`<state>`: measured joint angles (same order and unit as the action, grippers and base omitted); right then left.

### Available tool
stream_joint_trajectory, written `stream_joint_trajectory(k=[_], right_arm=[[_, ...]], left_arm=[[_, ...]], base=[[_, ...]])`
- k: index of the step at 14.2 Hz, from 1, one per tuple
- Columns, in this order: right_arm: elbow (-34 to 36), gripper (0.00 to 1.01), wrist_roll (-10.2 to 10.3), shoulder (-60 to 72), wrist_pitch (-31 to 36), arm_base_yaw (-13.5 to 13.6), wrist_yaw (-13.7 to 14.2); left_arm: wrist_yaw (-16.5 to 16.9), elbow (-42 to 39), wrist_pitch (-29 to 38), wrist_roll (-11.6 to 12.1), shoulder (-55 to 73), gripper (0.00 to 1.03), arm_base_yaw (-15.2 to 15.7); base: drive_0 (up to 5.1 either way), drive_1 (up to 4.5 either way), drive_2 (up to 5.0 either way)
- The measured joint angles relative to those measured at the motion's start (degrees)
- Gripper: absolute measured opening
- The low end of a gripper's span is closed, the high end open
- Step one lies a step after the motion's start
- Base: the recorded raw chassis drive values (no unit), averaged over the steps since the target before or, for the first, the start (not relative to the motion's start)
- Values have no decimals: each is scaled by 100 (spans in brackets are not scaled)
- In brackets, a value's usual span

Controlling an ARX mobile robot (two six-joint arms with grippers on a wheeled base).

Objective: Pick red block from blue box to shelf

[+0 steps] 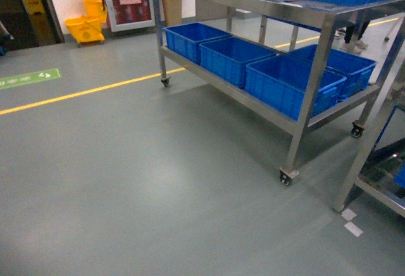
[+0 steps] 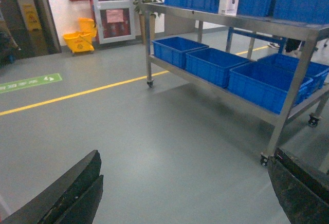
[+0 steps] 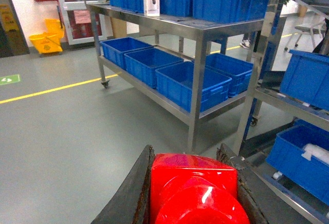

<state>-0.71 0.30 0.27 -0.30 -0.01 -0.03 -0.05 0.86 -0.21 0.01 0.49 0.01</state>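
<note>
- Glossy red plastic stud-topped block [image 3: 194, 190] pinched between dark right gripper [image 3: 193, 193] jaws, close to wrist camera
- Left gripper [image 2: 180, 193] fingers spread wide, holding nothing
- Shiny stainless-steel wheeled shelf [image 3: 200, 29] ahead, dark blue ribbed crates [image 3: 193, 82] on its tiers
- Grey floor [image 1: 158, 181]

Red block clamped in the right gripper, steel shelf ahead; the blue box cannot be picked out with certainty.

The red block [image 3: 193, 190] is a small glossy red plastic brick with one round stud facing the right wrist camera (a bright highlight sits on the stud); it fills the bottom of that view, pressed between the right gripper [image 3: 191, 183]'s two dark fingers, off any surface. The shelf [image 1: 319, 67] is a shiny stainless-steel rack on caster wheels, standing upright on the floor, with flat posts and two open tiers. A sliver of turquoise shows at the back of its top tier, too little to identify.
</note>
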Motion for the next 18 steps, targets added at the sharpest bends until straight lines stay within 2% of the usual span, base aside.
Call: stream_joint_trajectory(k=[18], right_arm=[[0,28,0,0,2,0,0]], left_arm=[[0,0,0,0,0,98,-2]], base=[[-145,-145,-145]])
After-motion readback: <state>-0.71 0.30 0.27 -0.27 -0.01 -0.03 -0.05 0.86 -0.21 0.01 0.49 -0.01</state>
